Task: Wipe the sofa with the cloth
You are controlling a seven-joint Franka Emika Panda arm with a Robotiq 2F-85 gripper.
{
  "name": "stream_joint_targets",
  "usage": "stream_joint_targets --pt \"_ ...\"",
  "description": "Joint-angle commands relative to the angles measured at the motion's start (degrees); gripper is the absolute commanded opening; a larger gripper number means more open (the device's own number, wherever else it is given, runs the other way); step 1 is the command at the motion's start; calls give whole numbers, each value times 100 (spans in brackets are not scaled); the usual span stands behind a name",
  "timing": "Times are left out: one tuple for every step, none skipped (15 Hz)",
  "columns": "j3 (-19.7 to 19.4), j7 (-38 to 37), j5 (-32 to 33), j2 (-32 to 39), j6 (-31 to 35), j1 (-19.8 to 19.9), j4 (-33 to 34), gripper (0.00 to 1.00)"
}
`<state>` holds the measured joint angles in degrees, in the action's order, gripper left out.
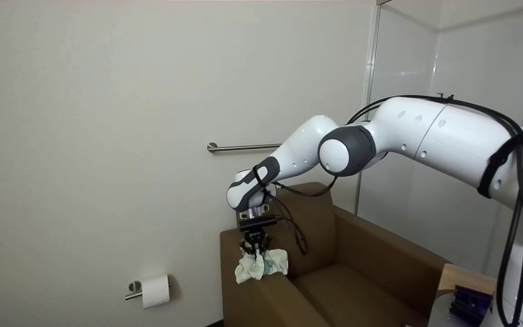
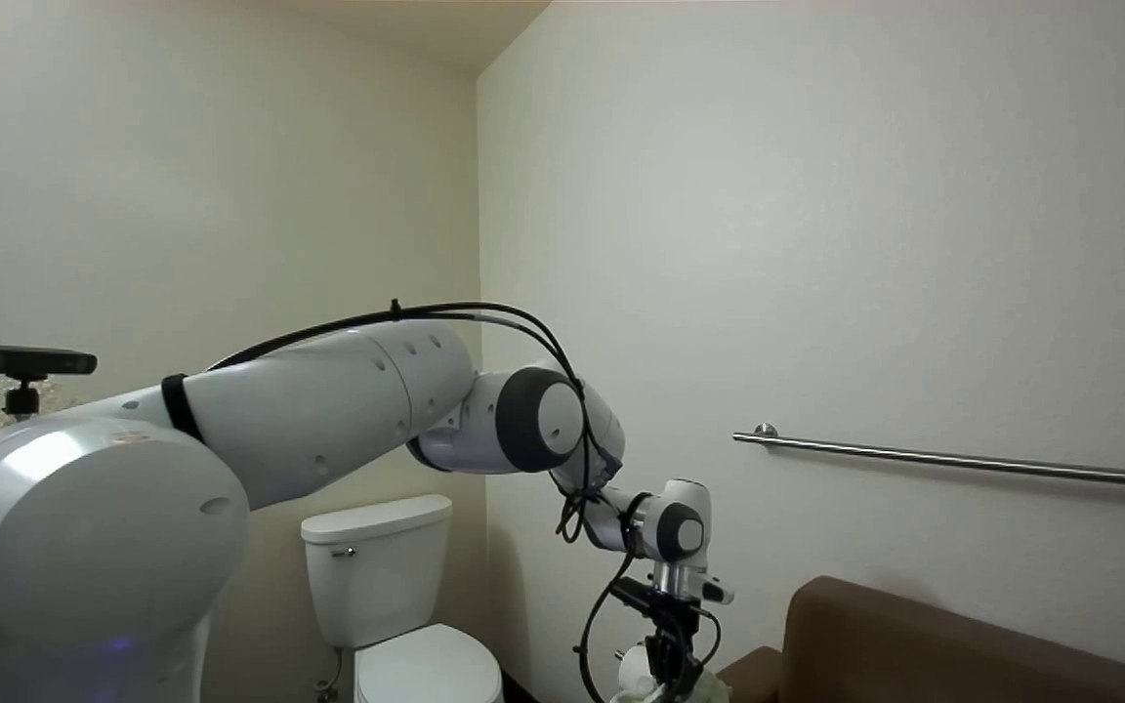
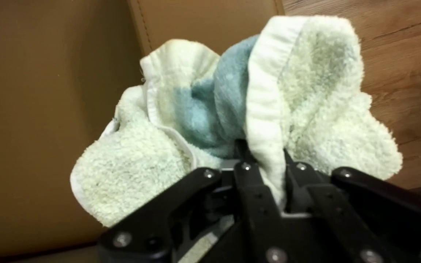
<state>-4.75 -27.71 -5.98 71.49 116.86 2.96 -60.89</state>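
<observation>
At lower centre in the wrist view, the fingers (image 3: 251,180) grip the cloth (image 3: 232,109), its folds partly hiding their tips; the sofa (image 3: 42,128) runs off-frame at left.

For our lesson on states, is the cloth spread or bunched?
Bunched: the wrist view shows the cloth pinched in the gripper, folds bulging either side.

A metal rail (image 2: 958,460) is running along the wall (image 1: 107,113), a paper roll (image 1: 155,292) is hanging lower down, a toilet (image 2: 389,605) is standing nearby, and wooden floor (image 3: 408,76) is showing.
</observation>
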Motion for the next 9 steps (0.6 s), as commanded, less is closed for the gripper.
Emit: stream_joint_targets --pt "-64 -48 -87 581 112 66 853 9" --pt "-96 -78 -52 684 123 46 1063 10" --pt "-127 -99 -16 782 145 26 1257 9" --pt "-149 -113 10 896 161 15 1470 9" --pt "-172 -136 32 1026 164 14 1690 9" --pt "-172 -154 40 1238 55 43 2042 9" --pt "-173 -148 24 1370 -14 64 2260 9" --pt "-200 -162 35 1487 -99 64 2457 9" --pt "-213 -153 30 1553 -217 71 2593 9"
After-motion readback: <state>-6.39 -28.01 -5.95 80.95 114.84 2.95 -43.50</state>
